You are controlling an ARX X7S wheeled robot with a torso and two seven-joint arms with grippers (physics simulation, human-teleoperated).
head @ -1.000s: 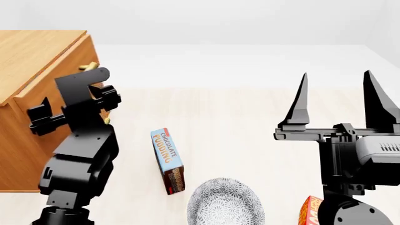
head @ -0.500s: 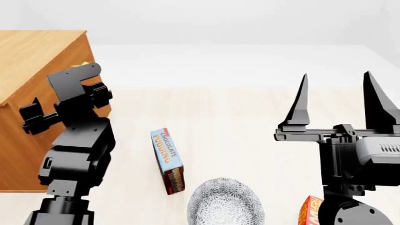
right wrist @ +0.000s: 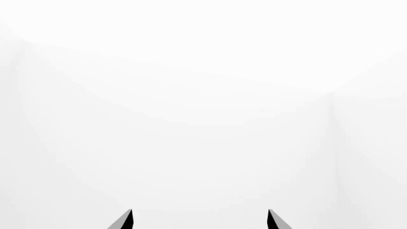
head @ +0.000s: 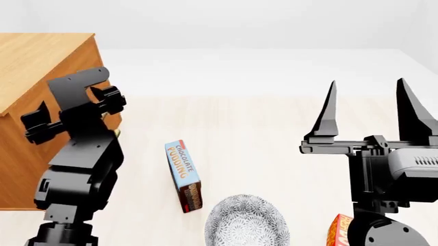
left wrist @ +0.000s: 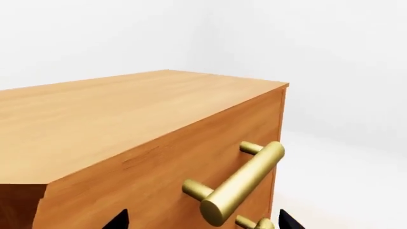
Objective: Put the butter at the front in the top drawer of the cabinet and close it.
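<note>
My left claw (left wrist: 198, 220) is up against the cabinet (head: 31, 61) front, fingers spread, with only the two black tips showing in the left wrist view on either side of the brass bar handle (left wrist: 241, 183) of the top drawer (left wrist: 210, 148), not touching it. My right claw (head: 370, 102) is raised over the floor (head: 253, 123), released and empty, its two tapered black fingers pointing up and well apart; its own camera sees only white wall.

The floor is pale, faintly wood-grained, running back to plain white walls. The cabinet is boxy, smooth light-brown wood; the handle is a round brass bar on two short posts, with a second brass handle (left wrist: 258, 223) just beneath.

The butter (head: 340, 230), a red carton with yellow lettering, peeks out at the near edge of the floor beside my right arm's base, well apart from my left claw. A blue chocolate pudding box (head: 183, 174) and a grey patterned bowl (head: 246, 221) lie between my arms.
</note>
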